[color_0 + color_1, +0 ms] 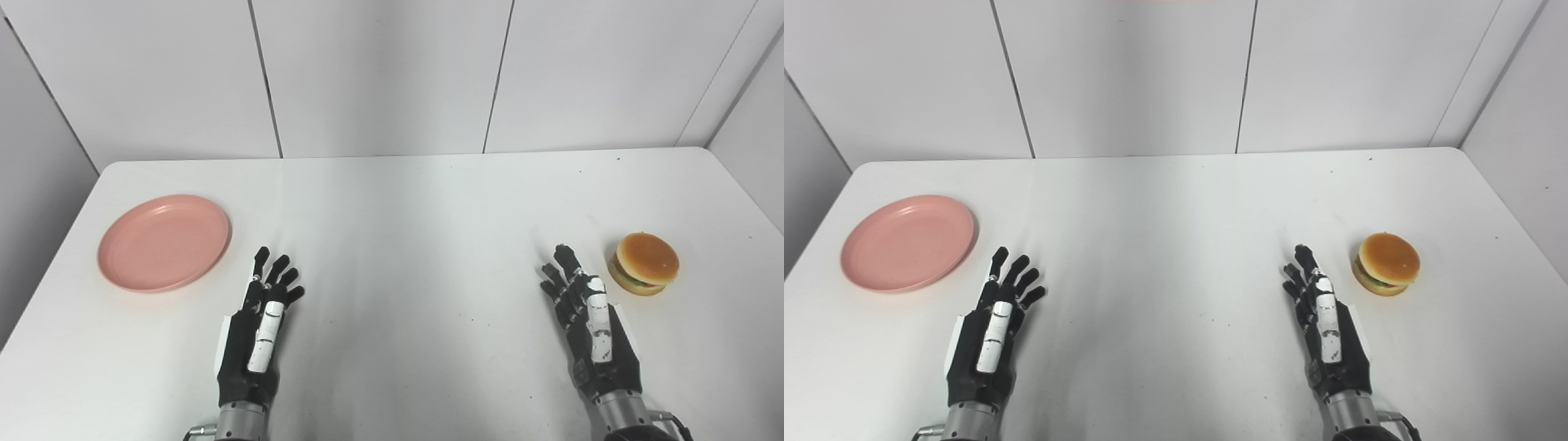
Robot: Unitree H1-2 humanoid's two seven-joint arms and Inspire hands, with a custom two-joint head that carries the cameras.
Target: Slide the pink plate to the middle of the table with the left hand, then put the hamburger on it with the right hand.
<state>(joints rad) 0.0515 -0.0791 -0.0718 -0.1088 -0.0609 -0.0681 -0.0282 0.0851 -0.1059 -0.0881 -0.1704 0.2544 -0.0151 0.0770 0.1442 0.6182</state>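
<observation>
We're at step one: both hands spread and empty, left hand (pixel 260 324) beside the pink plate (pixel 164 242) near the counter's (pixel 404 245) left edge, hamburger (pixel 644 263) waiting; next, reach over and push.

The plate (pixel 163 242) is round, pale pink and shallow, with a low raised rim and a flat inner well. It lies flat and right way up on the white tabletop (pixel 404 245), near the left edge and well away from the middle, with nothing on it. The hamburger (pixel 644 264) is small, with a smooth golden-brown domed bun on top, a band of green and dark filling showing at its side, and a paler bun beneath. It sits upright on the tabletop's right side, far apart from the plate.
</observation>
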